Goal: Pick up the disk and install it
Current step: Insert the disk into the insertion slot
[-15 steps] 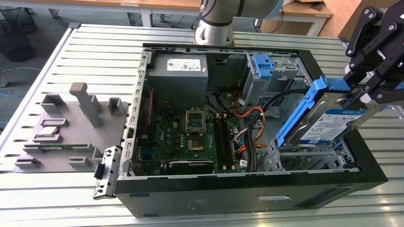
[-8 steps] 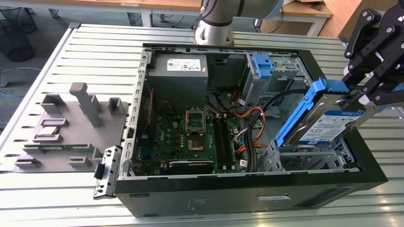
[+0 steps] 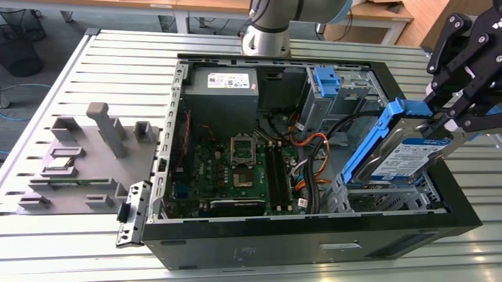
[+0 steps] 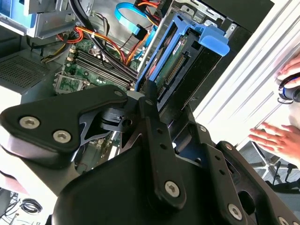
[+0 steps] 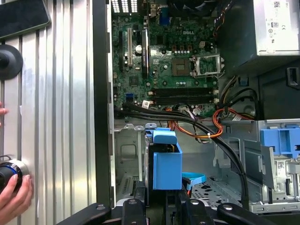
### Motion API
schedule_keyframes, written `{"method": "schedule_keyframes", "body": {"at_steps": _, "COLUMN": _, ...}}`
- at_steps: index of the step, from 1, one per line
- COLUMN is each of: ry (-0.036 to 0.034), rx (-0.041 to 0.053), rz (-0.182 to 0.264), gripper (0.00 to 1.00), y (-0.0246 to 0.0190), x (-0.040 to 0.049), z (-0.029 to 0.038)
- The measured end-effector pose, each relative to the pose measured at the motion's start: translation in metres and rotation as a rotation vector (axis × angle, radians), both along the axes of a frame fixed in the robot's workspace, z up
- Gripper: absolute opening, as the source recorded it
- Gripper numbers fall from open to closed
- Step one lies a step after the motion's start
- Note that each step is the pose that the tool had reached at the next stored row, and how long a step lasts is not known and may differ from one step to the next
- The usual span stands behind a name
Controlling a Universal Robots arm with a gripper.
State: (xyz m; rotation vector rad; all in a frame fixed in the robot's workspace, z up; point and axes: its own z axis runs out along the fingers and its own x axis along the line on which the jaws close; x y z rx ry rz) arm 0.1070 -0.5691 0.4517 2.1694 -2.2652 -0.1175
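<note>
The disk [image 3: 401, 151], a silver drive with a white-and-blue label in a bright blue carrier frame, hangs tilted on edge above the drive cage [image 3: 386, 198] at the exterior view's right end of the open computer case. My black gripper [image 3: 444, 121] is shut on its upper end. In the second wrist view the disk [image 4: 174, 63] stands out past my fingers [image 4: 149, 99], the carrier's blue tab at its far end. The first wrist view looks down along the disk [image 5: 167, 162] from my gripper [image 5: 157, 204] into the bay below.
The open case [image 3: 314, 238] holds a motherboard [image 3: 235, 170], a grey power-supply box [image 3: 224, 89], an empty blue bracket [image 3: 325, 82] and black and orange cables [image 3: 314, 144] beside the cage. A grey fixture [image 3: 86, 153] lies on the table. A person's hand [image 5: 14, 193] rests nearby.
</note>
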Motion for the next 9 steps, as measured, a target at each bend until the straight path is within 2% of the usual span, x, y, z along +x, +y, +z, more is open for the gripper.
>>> {"method": "schedule_keyframes", "body": {"at_steps": 9, "ry": 0.0, "rx": 0.0001, "rz": 0.0, "gripper": 0.35, "y": 0.0, "x": 0.0008, "z": -0.0028}}
